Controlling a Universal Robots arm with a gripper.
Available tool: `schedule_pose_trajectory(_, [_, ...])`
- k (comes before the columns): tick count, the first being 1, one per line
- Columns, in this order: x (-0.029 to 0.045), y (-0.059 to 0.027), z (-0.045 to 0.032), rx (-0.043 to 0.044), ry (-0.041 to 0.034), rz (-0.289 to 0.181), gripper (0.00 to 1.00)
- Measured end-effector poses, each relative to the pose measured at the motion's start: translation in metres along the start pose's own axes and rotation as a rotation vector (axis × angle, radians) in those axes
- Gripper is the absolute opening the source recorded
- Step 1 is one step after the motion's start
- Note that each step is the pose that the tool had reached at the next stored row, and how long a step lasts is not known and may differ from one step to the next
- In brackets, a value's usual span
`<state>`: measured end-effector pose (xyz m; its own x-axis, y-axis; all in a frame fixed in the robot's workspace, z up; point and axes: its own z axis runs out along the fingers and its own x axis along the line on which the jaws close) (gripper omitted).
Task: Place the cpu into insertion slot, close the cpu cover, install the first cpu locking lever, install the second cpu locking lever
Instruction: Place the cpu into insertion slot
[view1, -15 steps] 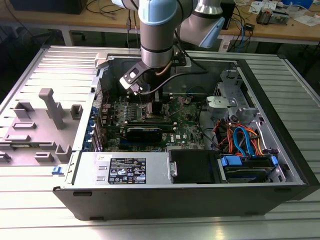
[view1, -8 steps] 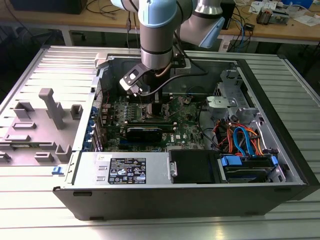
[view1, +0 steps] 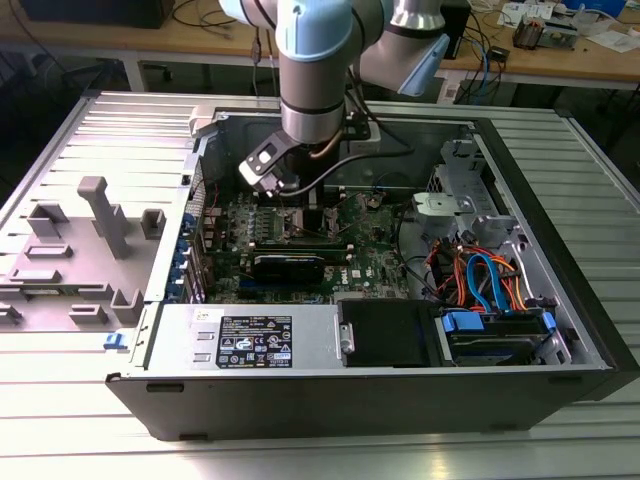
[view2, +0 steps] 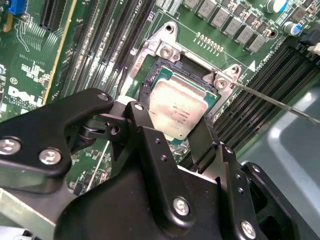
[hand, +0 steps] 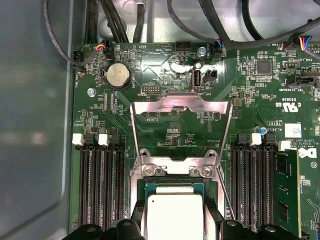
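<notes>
One hand grips one cpu at one insertion slot.

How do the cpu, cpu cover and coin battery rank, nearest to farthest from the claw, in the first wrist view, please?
1. cpu, gripped in the claw.
2. cpu cover, swung open beyond the insertion slot.
3. coin battery, farther out past the cover.

Printed black label on the silver power-supply box, near side of the case (rows of small marks and text, wording not made out). White silkscreen lettering across the green circuit board, first wrist view. Faint grey print on the cpu top, second wrist view
</notes>
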<state>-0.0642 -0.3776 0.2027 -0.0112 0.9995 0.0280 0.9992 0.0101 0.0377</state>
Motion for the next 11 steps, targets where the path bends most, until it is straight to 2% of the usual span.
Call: schedule_pose_trajectory(11, [-0.0017, -0.0005, 0.0077, 0.0001, -0.0005, 0.003, 0.55])
